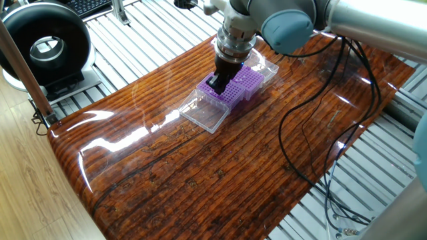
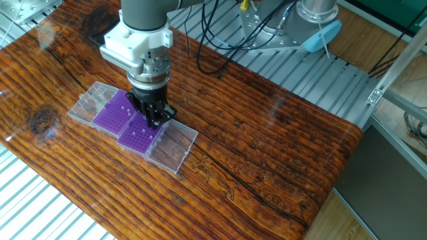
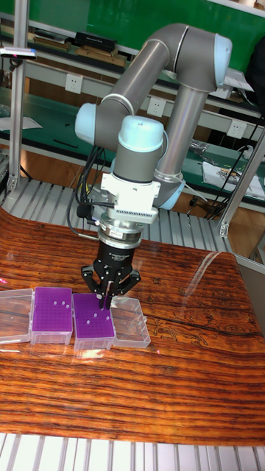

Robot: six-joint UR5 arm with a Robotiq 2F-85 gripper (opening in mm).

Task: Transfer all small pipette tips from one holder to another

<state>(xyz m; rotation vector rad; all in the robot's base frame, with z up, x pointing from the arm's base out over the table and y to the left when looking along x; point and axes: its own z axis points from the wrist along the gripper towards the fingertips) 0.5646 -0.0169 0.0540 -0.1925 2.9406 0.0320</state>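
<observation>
Two purple holders lie side by side on the wooden table, each with its clear lid folded outward. One holder carries a couple of white pipette tips. The other holder carries several pipette tips. My gripper hangs low over this second holder, near its far edge. Its fingers are pinched together on what looks like a thin pipette tip pointing down at the grid.
Open clear lids flank the holders. Black cables trail over the table's right side. A round black device stands off the table at the left. Metal slats surround the wooden top.
</observation>
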